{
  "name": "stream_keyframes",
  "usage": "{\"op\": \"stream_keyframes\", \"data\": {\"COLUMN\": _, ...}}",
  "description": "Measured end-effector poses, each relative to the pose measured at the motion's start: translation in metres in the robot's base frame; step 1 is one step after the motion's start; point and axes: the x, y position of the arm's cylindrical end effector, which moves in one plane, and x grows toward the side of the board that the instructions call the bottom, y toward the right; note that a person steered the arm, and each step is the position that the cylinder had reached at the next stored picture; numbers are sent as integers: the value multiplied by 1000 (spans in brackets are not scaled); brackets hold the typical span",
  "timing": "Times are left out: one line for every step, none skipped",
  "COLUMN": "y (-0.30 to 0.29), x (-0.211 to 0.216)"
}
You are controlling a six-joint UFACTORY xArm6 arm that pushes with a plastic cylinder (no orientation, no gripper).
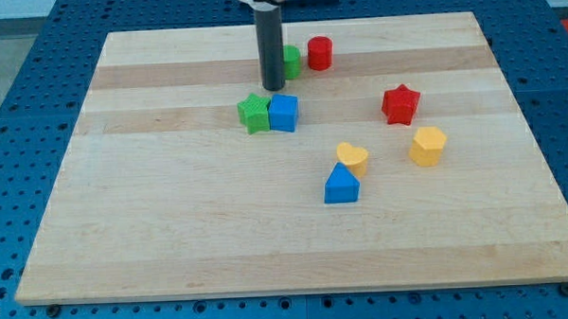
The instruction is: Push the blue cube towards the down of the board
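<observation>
From the view's left, a green star (254, 112) touches the blue cube (283, 112) near the board's (173, 230) middle, my tip (273, 87) bare just behind the cube, beside a green cylinder (291, 61), with a blue triangular block (342, 186) and yellow heart (352, 157) lower right.

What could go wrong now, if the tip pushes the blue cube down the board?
1. The green star touches the blue cube on the view's left, so it may get dragged along.
2. My tip sits just behind the cube, slightly left of centre; the cube may rotate or slip sideways.
3. Further down, the cube's path runs near the yellow heart and the blue triangular block.
</observation>
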Motion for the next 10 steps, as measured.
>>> {"op": "stream_keyframes", "data": {"y": -6, "x": 1}}
{"op": "stream_keyframes", "data": {"y": -2, "x": 5}}
{"op": "stream_keyframes", "data": {"y": 15, "x": 5}}
{"op": "stream_keyframes", "data": {"y": 29, "x": 5}}
{"op": "stream_keyframes", "data": {"y": 29, "x": 14}}
{"op": "stream_keyframes", "data": {"y": 29, "x": 51}}
{"op": "stream_keyframes", "data": {"y": 29, "x": 95}}
{"op": "stream_keyframes", "data": {"y": 29, "x": 120}}
{"op": "stream_keyframes", "data": {"y": 29, "x": 124}}
{"op": "stream_keyframes", "data": {"y": 32, "x": 124}}
